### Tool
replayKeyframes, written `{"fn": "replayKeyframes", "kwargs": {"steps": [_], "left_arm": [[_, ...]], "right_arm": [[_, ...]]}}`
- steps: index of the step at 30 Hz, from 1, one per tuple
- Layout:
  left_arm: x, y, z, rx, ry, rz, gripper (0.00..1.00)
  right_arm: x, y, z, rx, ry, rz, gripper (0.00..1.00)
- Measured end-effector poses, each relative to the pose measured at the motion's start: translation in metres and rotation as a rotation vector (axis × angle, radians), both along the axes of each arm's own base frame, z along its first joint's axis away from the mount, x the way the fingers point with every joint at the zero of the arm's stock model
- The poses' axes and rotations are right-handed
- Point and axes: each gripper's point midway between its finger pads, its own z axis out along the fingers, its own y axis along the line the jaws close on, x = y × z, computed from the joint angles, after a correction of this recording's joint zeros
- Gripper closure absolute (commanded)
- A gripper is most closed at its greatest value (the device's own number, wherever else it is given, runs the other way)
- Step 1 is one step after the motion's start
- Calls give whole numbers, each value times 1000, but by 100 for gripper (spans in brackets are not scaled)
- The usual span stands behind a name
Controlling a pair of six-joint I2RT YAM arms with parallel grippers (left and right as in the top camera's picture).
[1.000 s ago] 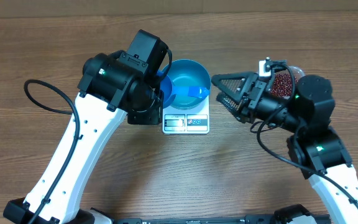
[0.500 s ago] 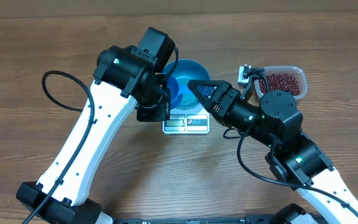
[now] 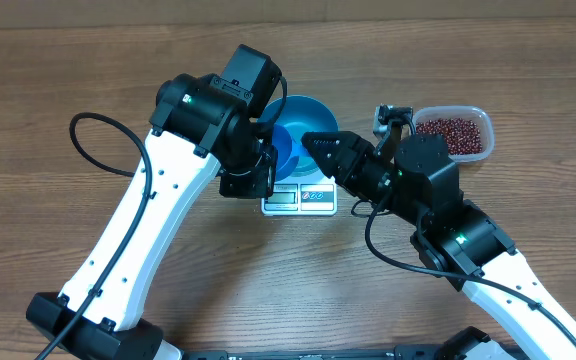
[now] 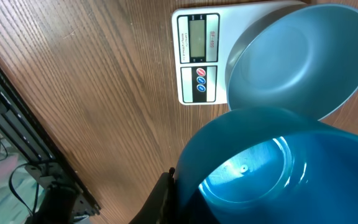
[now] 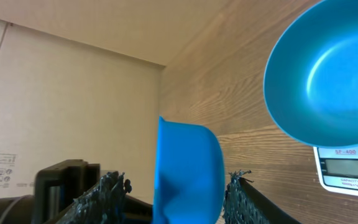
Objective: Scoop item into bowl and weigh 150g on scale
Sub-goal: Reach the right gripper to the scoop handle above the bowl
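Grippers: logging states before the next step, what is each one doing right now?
Left gripper: closed on the blue scoop, at its cup.
Right gripper: open, fingers either side of the scoop's handle, not clamped.

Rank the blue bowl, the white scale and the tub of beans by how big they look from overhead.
1. Tub and bowl: about alike; the bowl is partly hidden, so unranked.
2. Scale: smallest showing, mostly under the bowl.

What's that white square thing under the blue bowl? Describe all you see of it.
The scale is a flat, white, square, plastic-looking slab lying level on the wooden table. Along its front edge sit a grey display and a panel with red and blue round marks. The blue bowl covers most of its top.
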Motion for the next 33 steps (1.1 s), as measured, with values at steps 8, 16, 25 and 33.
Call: {"fn": "replayKeyframes", "kwargs": {"steps": [8,16,25,33], "left_arm": [[2,4,-1,26,-15,-3,96],[5,9,-1,53,-30,4,96],[5,9,-2,53,-31,-4,96],[4,8,-1,51,-31,-28,96]], "right_arm": [[0,0,1,-18,-26,13,66],[-2,2,0,-24,-28,28,68],[-3,3,1,-23,-36,40,78],[-4,5,5,-10,-47,55,78]]}}
